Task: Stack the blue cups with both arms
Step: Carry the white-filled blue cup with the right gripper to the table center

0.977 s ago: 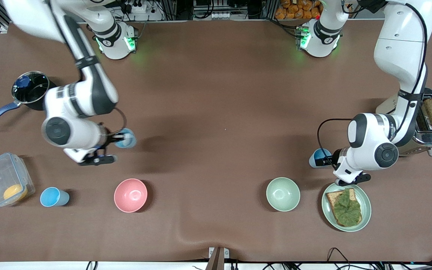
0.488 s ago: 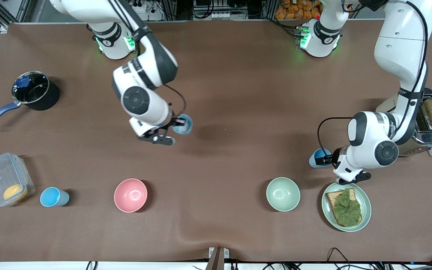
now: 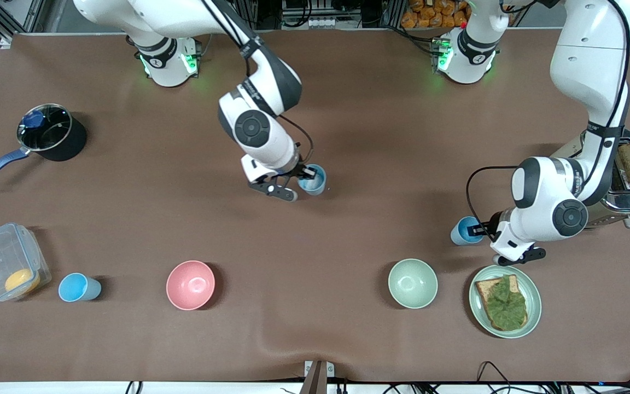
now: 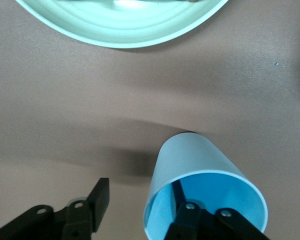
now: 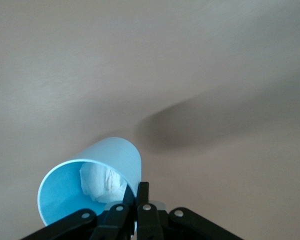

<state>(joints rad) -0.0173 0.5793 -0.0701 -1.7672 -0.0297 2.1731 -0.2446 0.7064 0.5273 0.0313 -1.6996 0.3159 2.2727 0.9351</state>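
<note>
My right gripper (image 3: 304, 176) is shut on the rim of a blue cup (image 3: 314, 179) and holds it over the middle of the table. In the right wrist view this cup (image 5: 90, 182) has white crumpled paper (image 5: 102, 184) inside, and the right gripper (image 5: 136, 194) pinches its wall. My left gripper (image 3: 478, 229) is open at a second blue cup (image 3: 464, 231) standing beside the sandwich plate. In the left wrist view one finger (image 4: 189, 219) is inside that cup (image 4: 200, 160) and the other (image 4: 97, 199) is outside, apart from the wall. A third blue cup (image 3: 78, 288) stands near the clear container.
A pink bowl (image 3: 190, 284) and a pale green bowl (image 3: 412, 283) stand nearer the camera. A green plate (image 3: 534, 320) holds a sandwich. A toaster (image 3: 629, 180) with bread, a black pot (image 3: 51, 133) and a clear container (image 3: 6, 261) stand at the table's ends.
My right arm has carried its blue cup from the pot end of the table to over the middle. My left arm has shifted only slightly at its cup.
</note>
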